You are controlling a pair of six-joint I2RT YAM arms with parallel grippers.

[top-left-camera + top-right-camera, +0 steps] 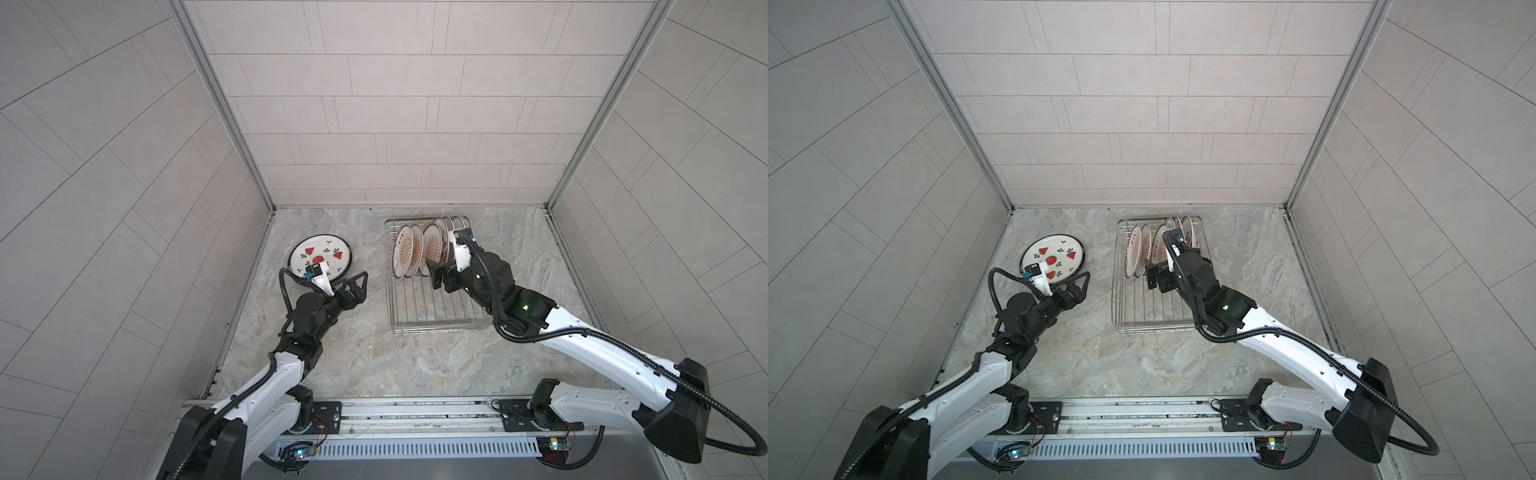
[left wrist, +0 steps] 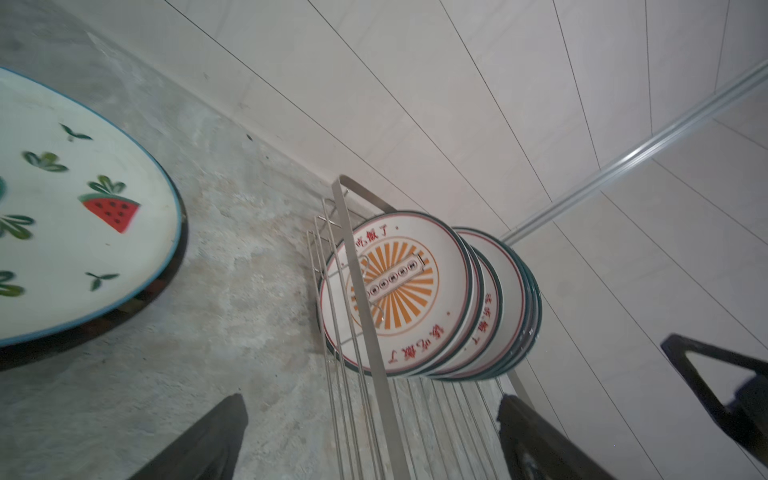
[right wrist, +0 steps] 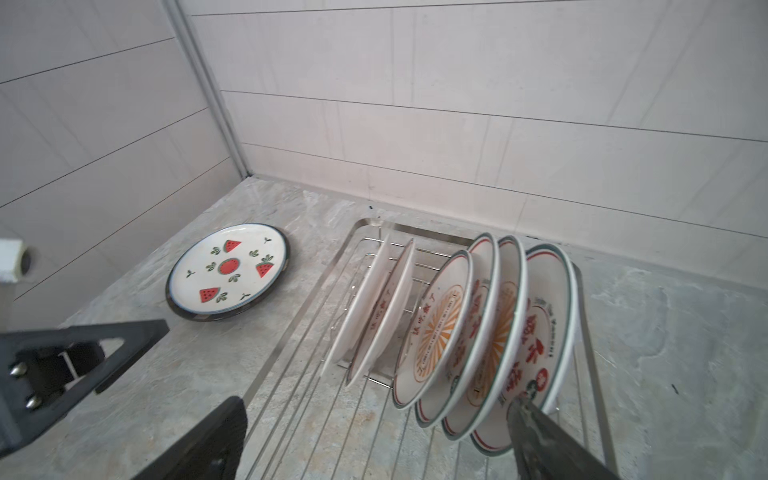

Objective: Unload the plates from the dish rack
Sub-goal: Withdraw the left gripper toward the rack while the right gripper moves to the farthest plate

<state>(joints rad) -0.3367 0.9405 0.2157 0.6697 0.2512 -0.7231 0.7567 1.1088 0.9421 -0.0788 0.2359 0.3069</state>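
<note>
A white watermelon plate [image 1: 328, 249] [image 1: 1059, 253] [image 2: 62, 208] [image 3: 228, 272] lies flat on the counter at the left. My left gripper [image 1: 359, 286] [image 1: 1079, 284] [image 2: 370, 440] hangs open just beside its near right edge, with nothing between the fingers. The silver wire dish rack [image 1: 436, 328] [image 1: 1154, 328] [image 2: 384, 399] [image 3: 291, 332] holds several upright plates [image 1: 409, 249] [image 1: 1138, 249] [image 2: 399, 291] [image 3: 444, 328] at its far end. My right gripper [image 1: 436, 272] [image 1: 1152, 276] [image 3: 374, 440] is open over the rack. One of its fingers [image 3: 548, 440] is at the nearest plate's rim.
The marble counter [image 1: 374, 361] is boxed in by tiled walls at the left, back and right. The rack's near half has only bare wires. A metal rail [image 1: 415, 409] runs along the counter's front edge. My left gripper [image 3: 62, 361] shows in the right wrist view.
</note>
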